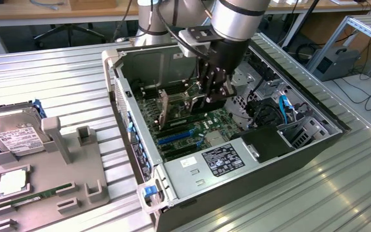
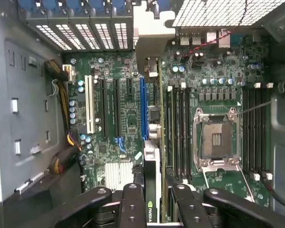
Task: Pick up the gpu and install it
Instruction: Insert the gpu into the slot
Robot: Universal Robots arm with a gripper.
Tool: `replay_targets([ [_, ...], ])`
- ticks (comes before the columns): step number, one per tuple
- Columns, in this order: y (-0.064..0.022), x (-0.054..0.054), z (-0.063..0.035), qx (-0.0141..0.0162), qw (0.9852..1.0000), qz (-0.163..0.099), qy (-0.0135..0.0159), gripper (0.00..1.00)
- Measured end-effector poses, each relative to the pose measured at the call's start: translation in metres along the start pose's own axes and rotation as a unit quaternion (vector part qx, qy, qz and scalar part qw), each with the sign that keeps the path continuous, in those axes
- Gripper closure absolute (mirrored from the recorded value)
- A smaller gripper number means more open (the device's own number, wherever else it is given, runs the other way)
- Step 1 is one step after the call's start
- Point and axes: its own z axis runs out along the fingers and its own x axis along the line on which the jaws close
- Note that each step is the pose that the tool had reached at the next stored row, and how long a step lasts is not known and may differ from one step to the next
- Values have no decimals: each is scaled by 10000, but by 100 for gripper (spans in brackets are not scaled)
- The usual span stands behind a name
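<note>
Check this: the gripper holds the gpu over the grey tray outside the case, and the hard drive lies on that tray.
Not quite. The gripper holds the gpu inside the open case, above the motherboard, not over the grey tray; the exterior view shows this. The hard drive does lie on that tray.

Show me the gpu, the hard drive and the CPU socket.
gpu (image 2: 151, 185), wrist view, edge facing the camera, above the logo.
hard drive (image 1: 15, 135), exterior view, its white label.
CPU socket (image 2: 216, 138), wrist view, its open middle.
</note>
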Motion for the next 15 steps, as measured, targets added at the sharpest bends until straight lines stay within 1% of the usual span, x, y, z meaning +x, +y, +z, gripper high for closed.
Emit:
replay_targets([
  [2, 92, 12, 262, 0, 10000, -8, 0, 73],
  [3, 123, 17, 347, 0, 10000, -15, 0, 73],
  [5, 163, 26, 444, 0, 10000, -25, 1, 73],
  [6, 169, 27, 450, -1, 10000, -27, 2, 73],
  [8, 274, 37, 459, 0, 10000, -27, 1, 73],
  [9, 276, 58, 468, 0, 10000, -26, 0, 73],
  [12, 291, 63, 520, 0, 10000, -26, 1, 73],
  [14, 300, 64, 536, 0, 10000, -27, 1, 73],
  [15, 320, 64, 540, 0, 10000, -27, 2, 73],
])
